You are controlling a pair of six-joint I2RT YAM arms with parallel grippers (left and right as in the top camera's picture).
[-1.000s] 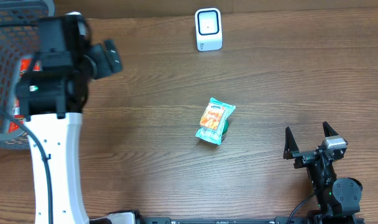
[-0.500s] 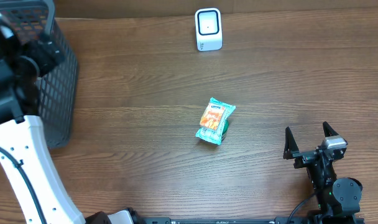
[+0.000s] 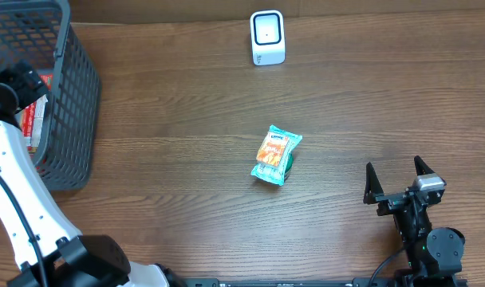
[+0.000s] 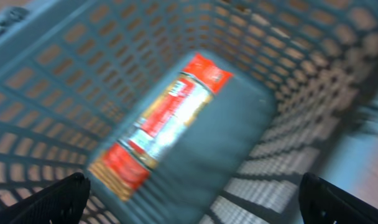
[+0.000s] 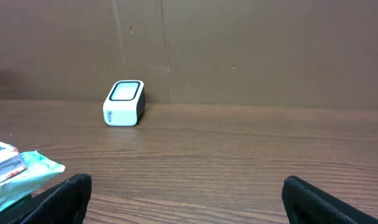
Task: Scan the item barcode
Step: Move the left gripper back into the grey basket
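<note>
While both of my hands stand wide open and hold nothing, the item to be scanned, a teal and orange snack packet (image 3: 276,155), lies flat on the desk (image 3: 163,183). It is well apart from the white scanner (image 3: 267,37), on the side of it nearer to me and almost straight in line with it. Nothing touches the packet. My right hand (image 3: 394,169) rests low over the desk, nearer to me than the scanner and off to its right. It is farther from the scanner than the packet is, and its two dark fingers are spread apart and pointing towards the scanner's end of the desk. From the right wrist I see the scanner (image 5: 124,102) upright, left of the middle of the view, with the packet (image 5: 15,171) showing only as a crumpled corner at the lower left edge. My left hand (image 4: 195,199) is far to the left of the scanner, hanging over the inside of the grey mesh basket (image 3: 71,96), its fingertips (image 4: 55,199) parted at the bottom corners of the view. That view is blurred, but a long red and yellow package (image 4: 161,121) lies slantwise on the basket's floor below the hand, not touched by it. From above, the same package (image 3: 33,112) shows red through the basket's open top.
</note>
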